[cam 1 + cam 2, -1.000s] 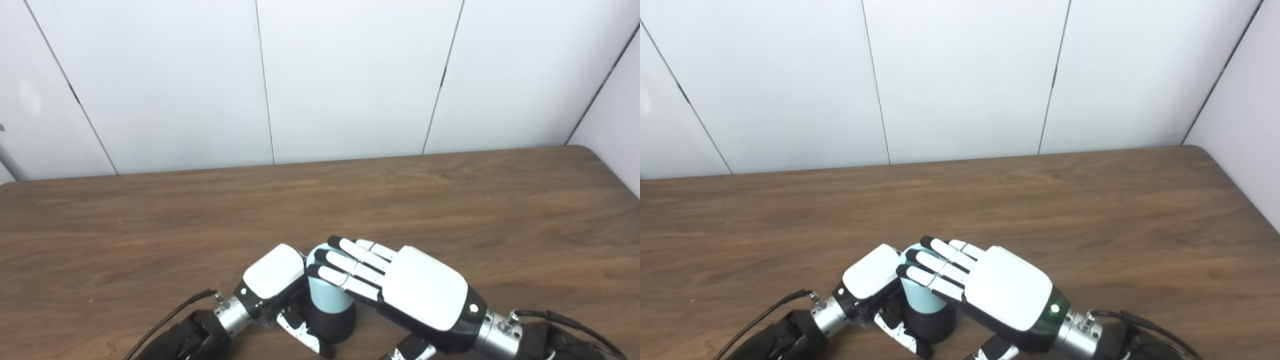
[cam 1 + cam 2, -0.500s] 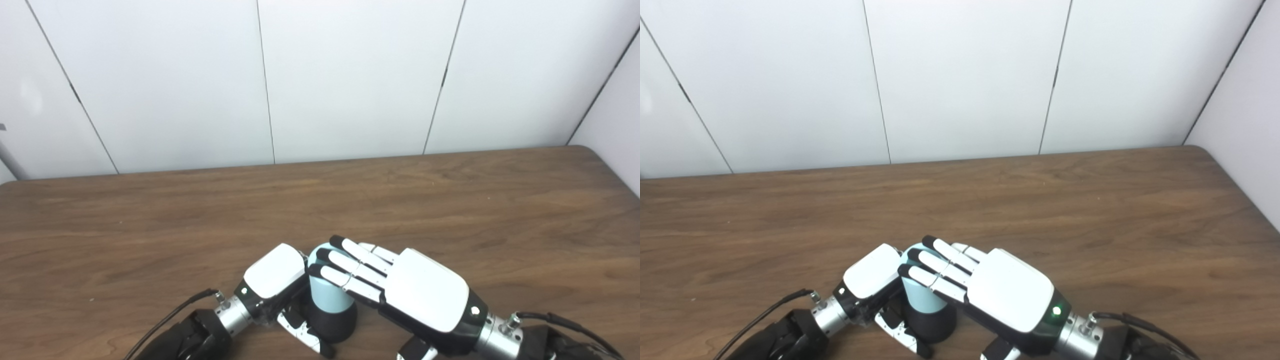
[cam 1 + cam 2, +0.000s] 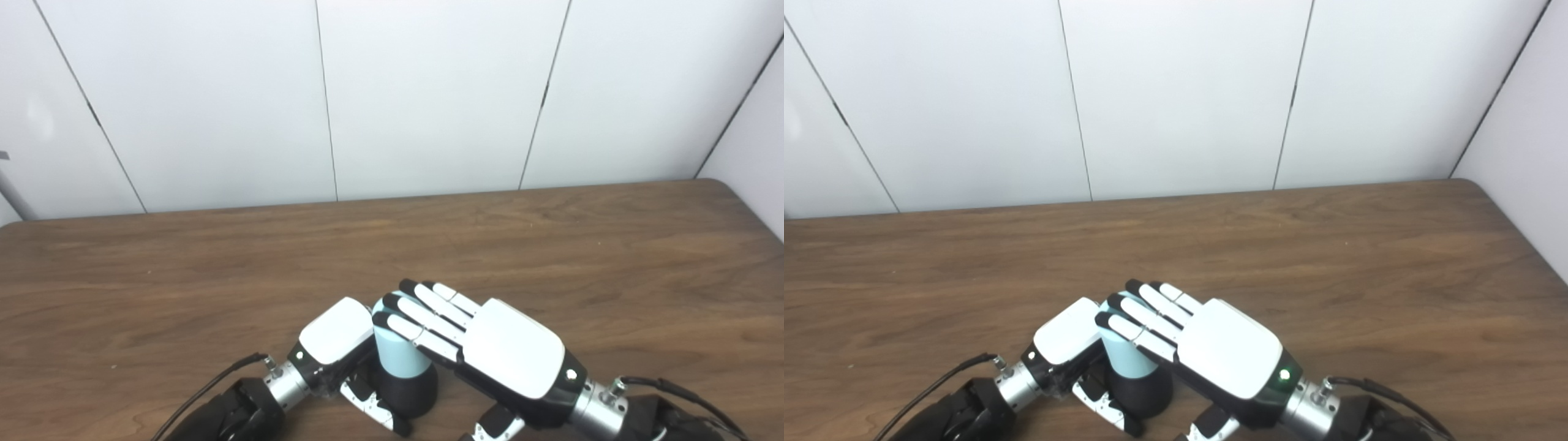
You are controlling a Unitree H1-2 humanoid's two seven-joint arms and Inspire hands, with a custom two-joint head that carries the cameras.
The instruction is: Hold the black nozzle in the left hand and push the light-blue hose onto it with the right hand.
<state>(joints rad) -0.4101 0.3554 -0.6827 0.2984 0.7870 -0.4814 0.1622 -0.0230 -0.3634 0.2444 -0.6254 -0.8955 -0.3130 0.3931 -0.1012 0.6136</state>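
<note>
Hose upright on nozzle at counter's near edge, right robot hand flat on top, left clamped at the base.

Counter (image 3: 551, 245): brown wood grain, matte, white panel wall behind. Right robot hand (image 3: 484, 343): glossy white back, black-tipped fingers (image 3: 422, 315) straight and apart, lying over the hose top, nothing gripped; it sits above and right of the hose, so the push looks like it goes straight down the long axis, which stands vertical. Left robot hand (image 3: 337, 343): wrapped on the nozzle from the left, thumb low in front. Hose (image 3: 398, 352): light-blue smooth cylinder, looks rigid, lower end in the nozzle. Nozzle (image 3: 410, 395): black, rounded, matte, wider than the hose, resting on the counter between both wrists.
</note>
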